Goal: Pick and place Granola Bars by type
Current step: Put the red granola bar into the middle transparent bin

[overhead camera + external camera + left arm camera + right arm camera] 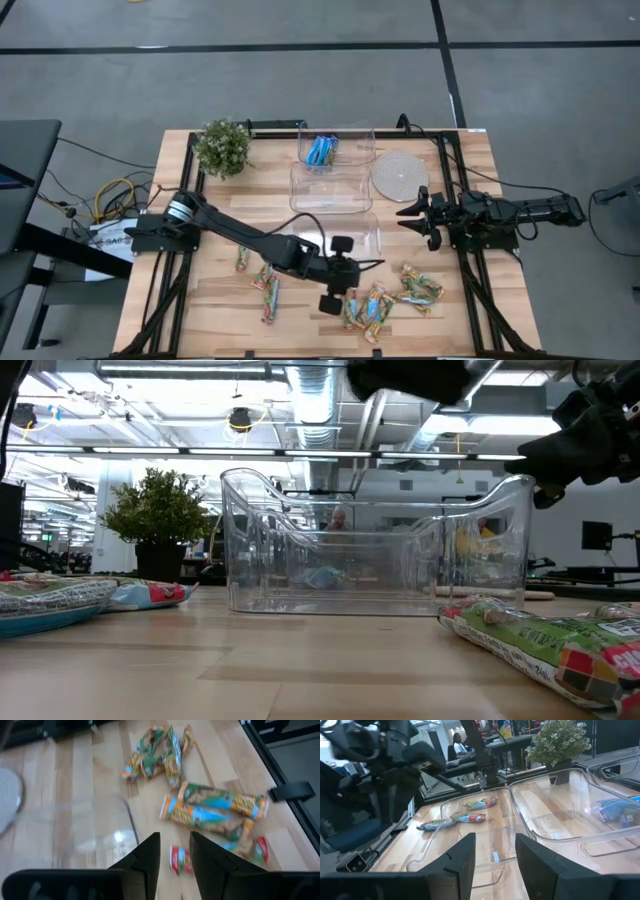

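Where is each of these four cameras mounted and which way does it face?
High view: overhead, straight down on the table; both arms show, left gripper over the granola bars, right gripper at the table's right edge.
Low view: tabletop height, level through a clear tub.
Left wrist view: down past its open fingers at the bars.
Right wrist view: across the tubs toward the plant, fingers open.
Shared: high and left wrist views both show the bar pile.
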Robot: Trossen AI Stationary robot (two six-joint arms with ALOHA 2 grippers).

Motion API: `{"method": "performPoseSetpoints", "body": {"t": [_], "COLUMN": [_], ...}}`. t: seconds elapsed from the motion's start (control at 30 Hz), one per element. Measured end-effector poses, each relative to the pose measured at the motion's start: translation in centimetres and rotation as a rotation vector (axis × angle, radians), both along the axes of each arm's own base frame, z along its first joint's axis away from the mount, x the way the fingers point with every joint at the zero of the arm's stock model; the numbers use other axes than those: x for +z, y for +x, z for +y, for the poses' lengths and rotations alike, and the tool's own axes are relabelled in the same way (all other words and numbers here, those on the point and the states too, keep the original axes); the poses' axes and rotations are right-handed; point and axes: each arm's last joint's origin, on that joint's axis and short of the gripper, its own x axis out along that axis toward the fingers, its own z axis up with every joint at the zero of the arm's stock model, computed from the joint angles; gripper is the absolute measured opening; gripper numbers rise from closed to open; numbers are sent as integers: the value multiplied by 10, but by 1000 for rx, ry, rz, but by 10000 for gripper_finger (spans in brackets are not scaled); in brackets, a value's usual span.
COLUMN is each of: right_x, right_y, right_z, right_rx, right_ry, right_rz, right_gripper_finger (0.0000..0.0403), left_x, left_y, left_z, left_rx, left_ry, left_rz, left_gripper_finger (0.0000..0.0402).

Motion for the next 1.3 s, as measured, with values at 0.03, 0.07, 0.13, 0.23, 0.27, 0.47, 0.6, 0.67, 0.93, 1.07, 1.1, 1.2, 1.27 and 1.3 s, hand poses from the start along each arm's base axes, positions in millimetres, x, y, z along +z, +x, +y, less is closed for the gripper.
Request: {"method": "performPoseSetpoints", "body": {"t": [0.03,0.07,0.13,0.23,0.27,0.47,0.6,0.67,0.93,1.07,1.1,1.2,1.27,1.3], "right_x": [0,0,0,0,0,0,0,0,0,0,0,0,0,0], "right_y": [0,0,0,0,0,0,0,0,0,0,0,0,0,0], "right_z": [0,0,0,0,0,0,0,0,0,0,0,0,0,0], "right_rx": [0,0,0,0,0,0,0,0,0,0,0,0,0,0], "right_ry": [0,0,0,0,0,0,0,0,0,0,0,0,0,0], "right_rz": [0,0,0,0,0,0,0,0,0,0,0,0,0,0], "right_gripper_finger": [133,133,133,134,134,133,134,133,134,133,133,133,134,134], "left_x": [0,1,3,3,2,-5,-9,-10,-16,-15,-14,-12,-11,-11], "left_y": [-6,-13,-26,-49,-56,-100,-126,-138,-189,-213,-219,-236,-245,-248], "left_z": [2,4,9,16,19,32,40,45,59,65,67,72,74,76], "left_rx": [7,17,36,71,88,213,293,336,545,648,674,749,799,823], "left_ry": [-6,-15,-38,-80,-92,-161,-204,-231,-350,-394,-404,-441,-456,-458], "left_rz": [9,14,13,-4,-3,9,13,14,82,108,116,134,147,153], "left_gripper_finger": [98,98,98,98,98,98,98,98,98,98,98,98,98,98]}}
